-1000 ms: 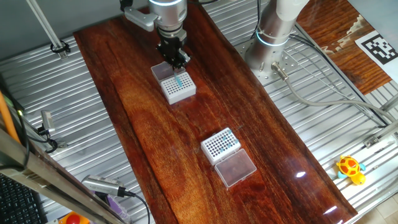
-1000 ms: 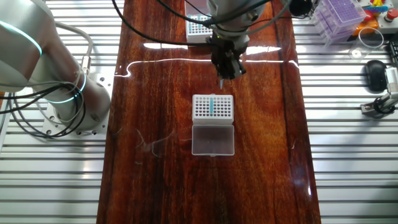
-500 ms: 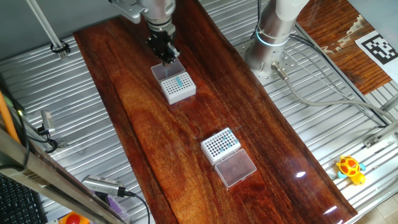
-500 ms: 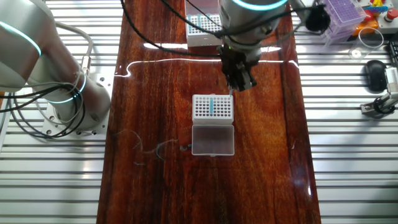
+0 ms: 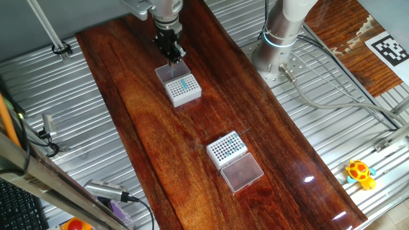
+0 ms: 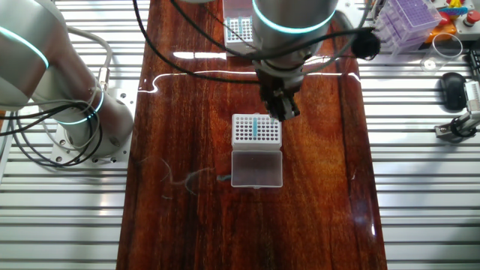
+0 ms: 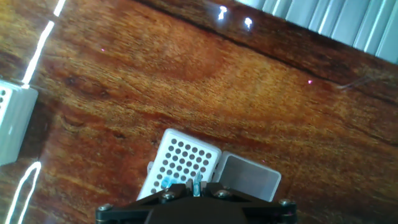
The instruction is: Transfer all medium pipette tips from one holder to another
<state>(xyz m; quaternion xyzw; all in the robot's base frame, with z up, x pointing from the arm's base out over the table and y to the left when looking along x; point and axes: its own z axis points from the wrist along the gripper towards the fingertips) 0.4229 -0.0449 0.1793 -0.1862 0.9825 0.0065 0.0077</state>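
Here the claw (image 6: 283,111) hangs just above the near rack (image 6: 256,129), clenched on a pipette tip (image 7: 197,185); lower it plumb into an empty hole beside the teal tips (image 5: 185,84).

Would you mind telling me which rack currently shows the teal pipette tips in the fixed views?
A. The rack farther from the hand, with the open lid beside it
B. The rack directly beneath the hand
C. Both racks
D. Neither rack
C. A column of medium pipette tips shows teal in the white rack just below the hand, while the other rack shows some teal tips too.
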